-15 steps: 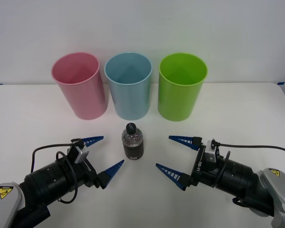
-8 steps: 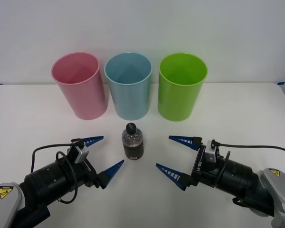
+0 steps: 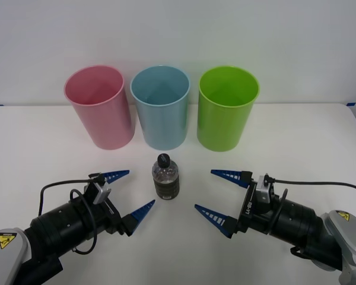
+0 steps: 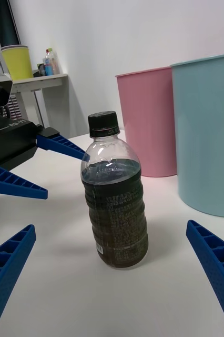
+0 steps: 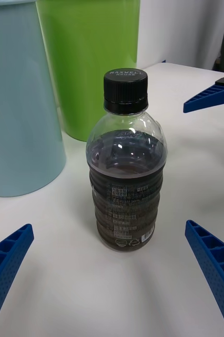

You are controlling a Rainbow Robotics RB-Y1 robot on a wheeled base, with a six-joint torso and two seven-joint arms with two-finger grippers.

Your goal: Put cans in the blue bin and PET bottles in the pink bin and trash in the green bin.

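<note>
Both wide open: left hand (image 3: 124, 193) and right hand (image 3: 219, 194), with the coffee bottle (image 3: 165, 176) upright between them. Best to close one hand on the ribbed body below the black cap (image 5: 125, 90), then lift straight off the tabletop (image 3: 41, 148). Pink bin (image 3: 101, 107) beyond the left hand.

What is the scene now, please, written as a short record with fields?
bottle: PET bottle upright on the table, black cap on, nothing touching it
bins: pink bin, blue bin, green bin in a row behind the bottle
left gripper: open, on the bottle's left side, apart from it
right gripper: open, on the bottle's right side, apart from it
sorted: not yet
</note>
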